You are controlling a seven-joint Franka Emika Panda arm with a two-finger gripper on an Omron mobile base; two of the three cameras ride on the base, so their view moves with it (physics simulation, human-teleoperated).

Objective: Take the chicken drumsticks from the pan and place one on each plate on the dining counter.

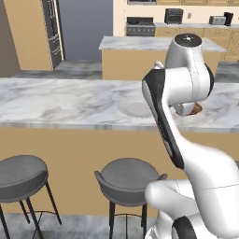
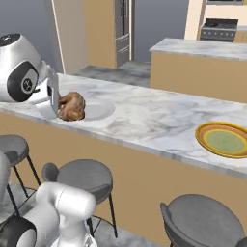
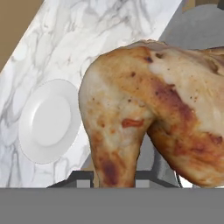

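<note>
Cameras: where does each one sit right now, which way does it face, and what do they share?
Left base view: behind the arm's left, facing the dining counter; arm fills the right.
Right base view: behind its right, facing the same counter; arm at left, yellow plate at right.
Hand view: on the hand, looking along the gripper past the held roast chicken.
All three show the white plate.

You see grey bar stools (image 1: pixel 127 181) below the wooden front, a marble-topped island (image 2: pixel 202 49) behind, a black stove (image 1: pixel 140 26) beyond.
</note>
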